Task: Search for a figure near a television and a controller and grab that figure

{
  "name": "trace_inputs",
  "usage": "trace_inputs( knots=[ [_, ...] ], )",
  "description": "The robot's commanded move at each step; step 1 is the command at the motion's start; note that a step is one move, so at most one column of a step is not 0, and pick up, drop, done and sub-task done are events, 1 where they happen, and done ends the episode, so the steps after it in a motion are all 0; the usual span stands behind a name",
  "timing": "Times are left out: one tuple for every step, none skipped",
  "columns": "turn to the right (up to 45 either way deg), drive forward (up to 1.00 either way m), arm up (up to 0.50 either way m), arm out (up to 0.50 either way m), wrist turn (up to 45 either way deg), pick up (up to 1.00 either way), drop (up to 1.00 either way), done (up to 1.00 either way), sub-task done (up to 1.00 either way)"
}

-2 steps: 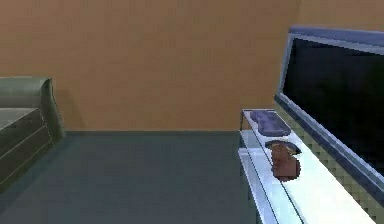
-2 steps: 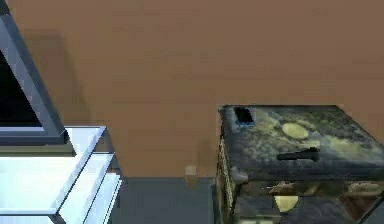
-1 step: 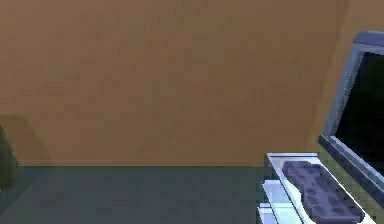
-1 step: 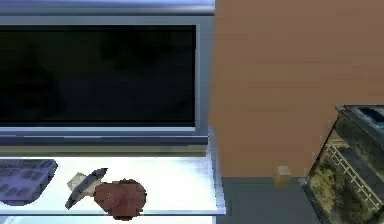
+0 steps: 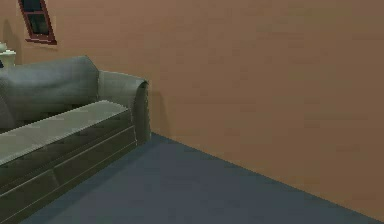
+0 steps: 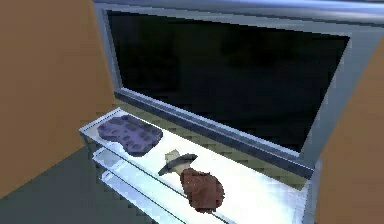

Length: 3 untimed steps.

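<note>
— Starting with the arm side view: what stands there?

— A television (image 6: 230, 75), large, with a dark screen in a grey frame. It stands upright on a pale stand (image 6: 262, 188) that has at least one lower shelf. An orange-brown side wall (image 6: 45, 90) lies to the left of it, with dark floor (image 6: 40, 200) below.

— Items on the stand's top?

— Three noted, all lying in front of the screen. Toward the left end is a flat purplish-grey thing (image 6: 132, 133). Near the middle is a small dark wedge (image 6: 178, 160) with a pale edge. Just right of the wedge lies a brown lumpy thing (image 6: 203, 187). Whether those two touch cannot be told.

— Which is the figure?

— The brown lumpy thing fits best by shape and colour, though its form is too vague to confirm. Which of the other two is the controller cannot be told.

— State of the gripper?

— It cannot be told from these pictures.

— And the forward view?

— A grey sofa (image 5: 60, 115) stands at the left, its armrest near an orange-brown wall (image 5: 260, 80). A framed window sits high in the upper left corner. Blue-grey flooring (image 5: 190, 190) runs from the sofa to the wall's foot.
</note>
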Motion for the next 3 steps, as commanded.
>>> trace_inputs(
  knots=[
    [0.0, 0.0, 0.5, 0.0, 0.0, 0.0, 0.0, 0.0, 0.0],
    [0.0, 0.0, 0.2, 0.0, 0.0, 0.0, 0.0, 0.0, 0.0],
    [0.0, 0.0, 0.0, 0.2, 0.0, 0.0, 0.0, 0.0, 0.0]
  ],
)
